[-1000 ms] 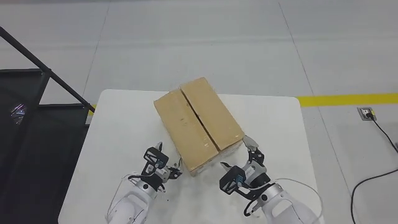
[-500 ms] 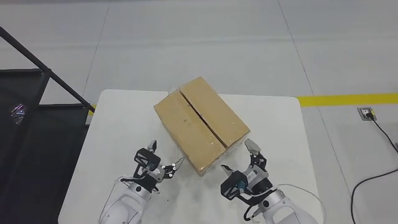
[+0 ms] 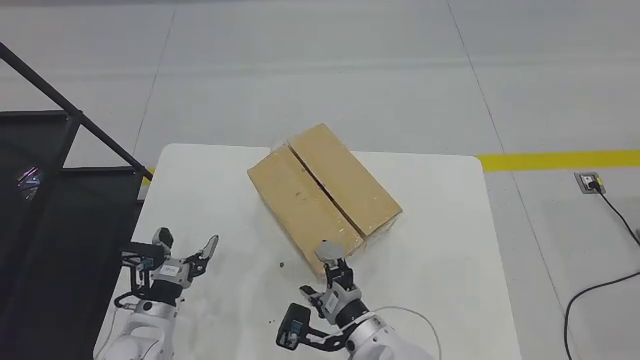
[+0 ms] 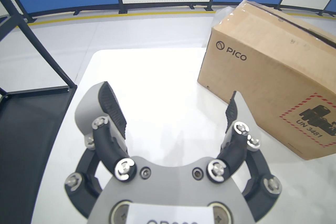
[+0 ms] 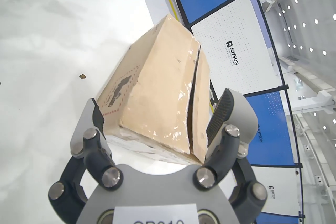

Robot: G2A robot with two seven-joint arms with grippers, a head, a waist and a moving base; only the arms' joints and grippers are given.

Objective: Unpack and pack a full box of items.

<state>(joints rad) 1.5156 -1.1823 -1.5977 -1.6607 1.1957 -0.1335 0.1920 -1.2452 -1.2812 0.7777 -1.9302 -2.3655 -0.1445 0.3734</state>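
Note:
A closed brown cardboard box [image 3: 322, 195] sits slanted in the middle of the white table [image 3: 200, 190], its two top flaps meeting at a narrow seam. My left gripper [image 3: 186, 246] is open near the table's front left corner, well clear of the box. In the left wrist view the left gripper [image 4: 169, 91] holds nothing, with the box [image 4: 273, 72] off to one side. My right gripper [image 3: 330, 260] is rolled sideways at the box's near corner. In the right wrist view the right gripper [image 5: 160, 97] is open, and the box [image 5: 162, 83] lies just beyond its fingertips.
A black metal rack [image 3: 50, 220] stands against the table's left edge. A small dark speck [image 3: 283, 262] lies on the table in front of the box. Bare table surface lies left and right of the box.
Only the left gripper has drawn back from the box's near end. The left one moved far to the left; the right one shifted left and turned a little. The box turned slightly.

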